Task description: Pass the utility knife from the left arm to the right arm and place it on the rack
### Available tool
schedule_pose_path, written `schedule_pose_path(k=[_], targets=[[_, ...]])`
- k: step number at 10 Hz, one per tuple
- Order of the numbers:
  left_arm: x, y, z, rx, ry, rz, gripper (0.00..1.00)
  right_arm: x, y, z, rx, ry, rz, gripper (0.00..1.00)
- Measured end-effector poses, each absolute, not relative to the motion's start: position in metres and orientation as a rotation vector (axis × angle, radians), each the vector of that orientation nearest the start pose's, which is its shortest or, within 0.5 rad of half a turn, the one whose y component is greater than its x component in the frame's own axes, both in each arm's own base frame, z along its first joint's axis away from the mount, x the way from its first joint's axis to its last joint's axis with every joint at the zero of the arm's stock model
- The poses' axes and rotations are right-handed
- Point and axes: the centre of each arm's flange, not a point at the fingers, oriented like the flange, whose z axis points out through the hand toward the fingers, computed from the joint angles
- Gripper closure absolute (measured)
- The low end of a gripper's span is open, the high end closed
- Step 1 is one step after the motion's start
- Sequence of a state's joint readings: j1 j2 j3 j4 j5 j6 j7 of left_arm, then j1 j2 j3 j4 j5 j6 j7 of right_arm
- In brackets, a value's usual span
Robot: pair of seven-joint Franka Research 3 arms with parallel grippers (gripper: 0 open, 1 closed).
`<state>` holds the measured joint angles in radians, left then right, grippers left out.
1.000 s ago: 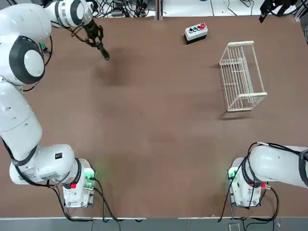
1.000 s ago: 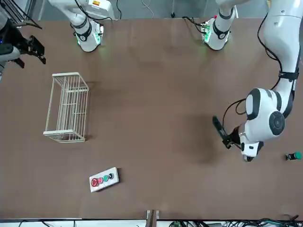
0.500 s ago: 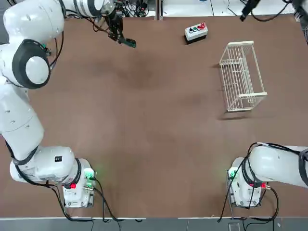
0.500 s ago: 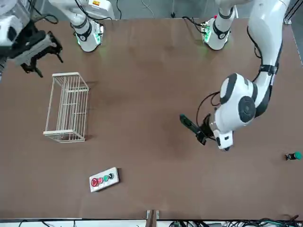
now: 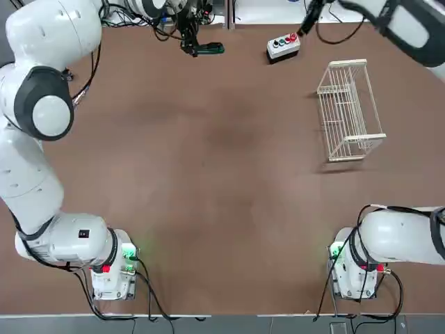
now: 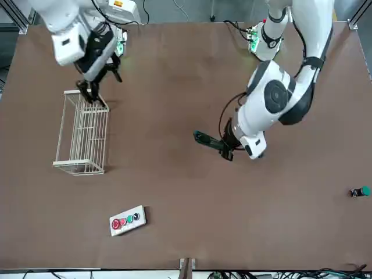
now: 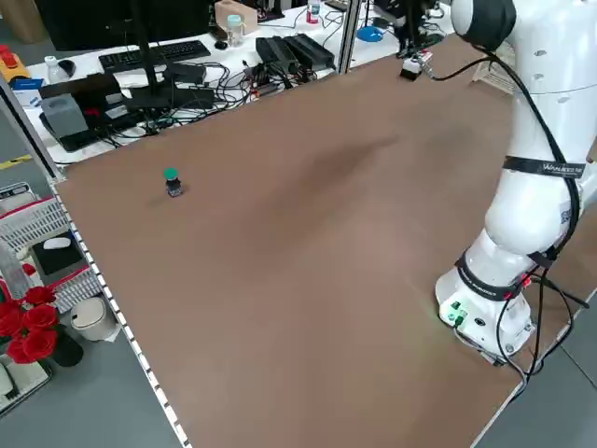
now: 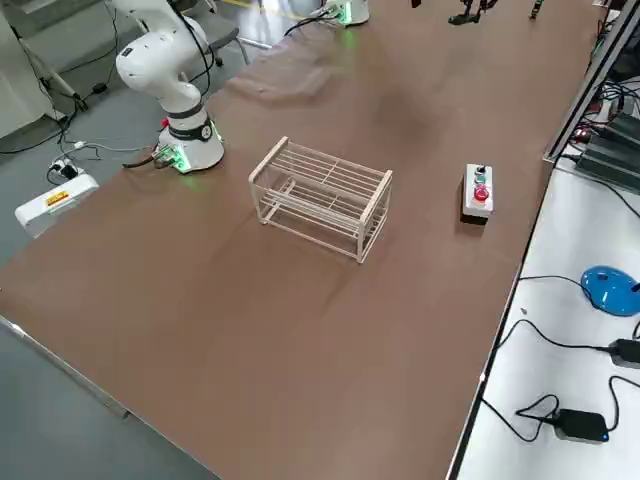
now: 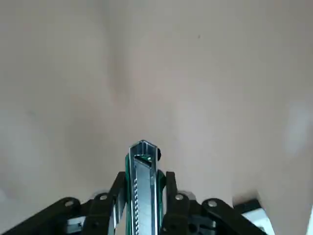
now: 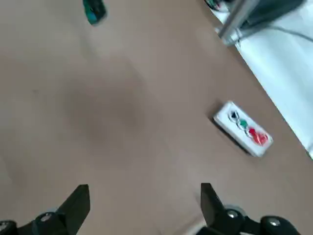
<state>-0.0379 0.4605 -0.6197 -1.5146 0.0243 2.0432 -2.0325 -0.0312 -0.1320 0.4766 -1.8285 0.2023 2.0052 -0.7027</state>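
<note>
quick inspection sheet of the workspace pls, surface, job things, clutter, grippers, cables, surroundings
surface: brown table, no spill seen
job's things: utility knife held above the table; white wire rack holds nothing
clutter: button box on the table; green-capped item on the table
grippers: left gripper over the table's far half, jaws shut on the knife; right gripper also raised over the far half, jaws open
cables: black cables at both arm bases; tangle on the white desk
surroundings: keyboard and red flowers off the table; people: nothing seen

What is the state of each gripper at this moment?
Left gripper: closed, holding the utility knife.
Right gripper: open, holding nothing.
</note>
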Motion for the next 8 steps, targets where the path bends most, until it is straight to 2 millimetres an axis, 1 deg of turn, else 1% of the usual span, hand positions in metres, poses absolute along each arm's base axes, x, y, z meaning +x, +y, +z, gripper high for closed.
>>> schedule_pose_path(k=[2,3,4,5,7,8], targets=[[0.557,-0.404,0.459,-2.417,-2.264,0.363,0.65,0.49,0.299,0.587,-2.48,-1.607,-0.495,0.0],[0.542,-0.423,0.467,-2.394,-2.289,0.372,0.65,0.489,0.313,0.584,-2.439,-1.604,-0.498,0.0],[0.53,-0.436,0.476,-2.386,-2.306,0.373,0.65,0.489,0.323,0.586,-2.41,-1.601,-0.506,0.0],[0.523,-0.442,0.485,-2.385,-2.322,0.365,0.65,0.491,0.336,0.587,-2.389,-1.581,-0.517,0.0],[0.516,-0.447,0.497,-2.395,-2.333,0.361,0.65,0.493,0.365,0.581,-2.368,-1.524,-0.509,0.0],[0.511,-0.451,0.503,-2.413,-2.321,0.367,0.65,0.497,0.372,0.575,-2.378,-1.506,-0.495,0.0]])
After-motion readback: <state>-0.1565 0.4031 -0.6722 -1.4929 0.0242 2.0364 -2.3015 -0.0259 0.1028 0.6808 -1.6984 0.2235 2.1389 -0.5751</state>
